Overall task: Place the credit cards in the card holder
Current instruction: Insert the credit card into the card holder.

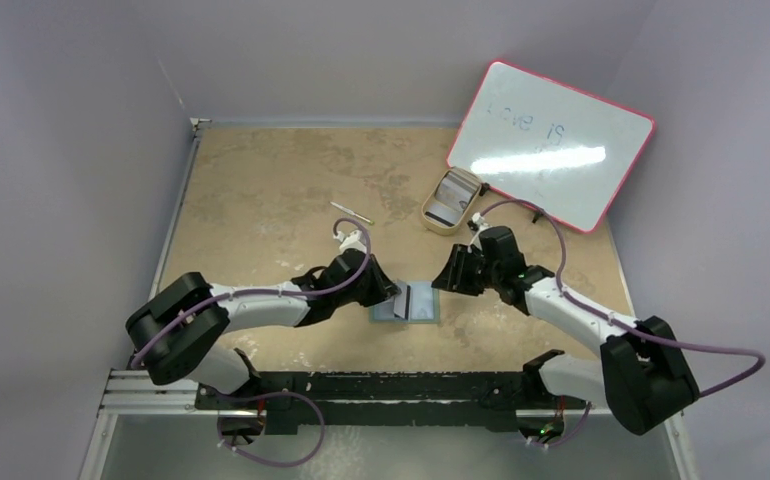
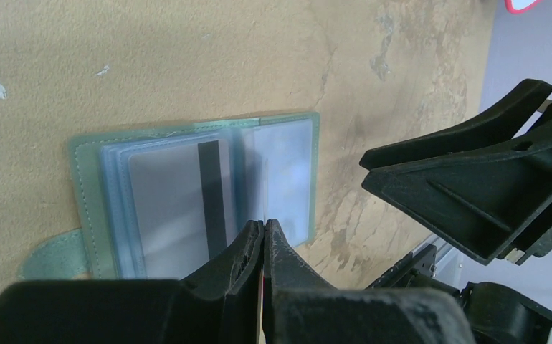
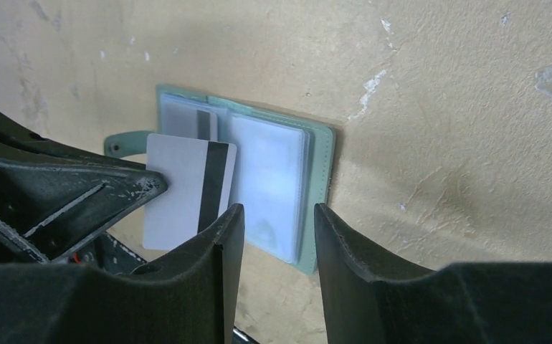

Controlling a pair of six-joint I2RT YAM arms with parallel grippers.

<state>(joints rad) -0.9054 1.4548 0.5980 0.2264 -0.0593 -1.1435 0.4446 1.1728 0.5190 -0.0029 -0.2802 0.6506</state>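
Note:
The card holder (image 1: 423, 303) lies open and flat on the table between the two arms, grey-green with pale blue pockets (image 3: 269, 179). One credit card with a dark band sits in its left pocket (image 2: 180, 201). My left gripper (image 2: 264, 223) is shut on another credit card (image 3: 187, 190), white with a dark stripe, held on edge over the holder's middle. In the left wrist view that card shows only as a thin edge. My right gripper (image 3: 279, 211) stands open just off the holder's right side, with only the table and the holder's corner between its fingers.
A beige oval tray (image 1: 432, 215) holding more cards stands behind the holder to the right. A pink-edged whiteboard (image 1: 551, 145) leans at the back right. A thin pale stick (image 1: 351, 212) lies behind the left arm. The right gripper (image 2: 474, 179) is close to the left one.

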